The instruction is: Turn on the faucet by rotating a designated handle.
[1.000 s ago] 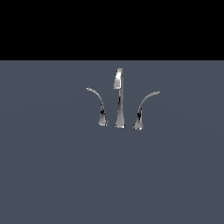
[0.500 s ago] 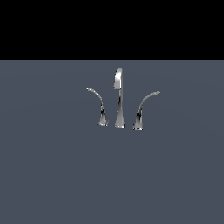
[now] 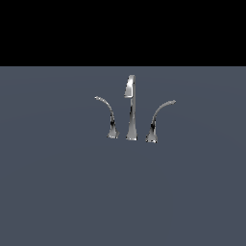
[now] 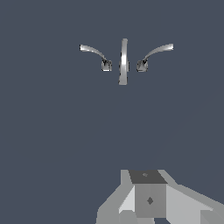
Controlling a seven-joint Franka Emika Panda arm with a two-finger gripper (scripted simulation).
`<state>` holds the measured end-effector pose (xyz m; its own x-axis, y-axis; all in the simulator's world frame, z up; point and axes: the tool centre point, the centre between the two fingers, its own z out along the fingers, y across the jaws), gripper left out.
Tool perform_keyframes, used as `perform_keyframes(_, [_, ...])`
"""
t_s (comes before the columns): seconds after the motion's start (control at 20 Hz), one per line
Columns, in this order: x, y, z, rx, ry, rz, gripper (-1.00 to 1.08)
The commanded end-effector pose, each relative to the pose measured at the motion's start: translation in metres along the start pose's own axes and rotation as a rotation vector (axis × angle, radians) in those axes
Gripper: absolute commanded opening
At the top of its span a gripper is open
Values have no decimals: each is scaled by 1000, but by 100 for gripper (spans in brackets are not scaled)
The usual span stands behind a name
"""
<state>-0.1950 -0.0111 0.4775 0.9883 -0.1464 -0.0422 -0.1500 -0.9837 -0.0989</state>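
Approach stage: nothing touches the faucet yet.
The handle stands at centre frame in the exterior view, just left of the spout. The gripper is well apart from it; finger spread cannot be told. Next: close in on the lever.

Readable text: none in either view.
Faucet: plain chrome, no brand or label.
Gripper: grey body, no lettering or numbers.
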Motion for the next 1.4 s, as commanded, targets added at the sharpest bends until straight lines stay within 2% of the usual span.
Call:
perform_keyframes(0.0, [13,-4,5,21,-9,50,-100])
perform_keyframes(0.35, [59,-18,27,77,-45,232,-100])
perform_keyframes(0.65, [97,-30,51,104,-77,400,-100])
perform_keyframes(1.0, [140,-44,86,112,-108,604,-100])
perform_keyframes(1.35, [179,-56,125,97,-123,811,-100])
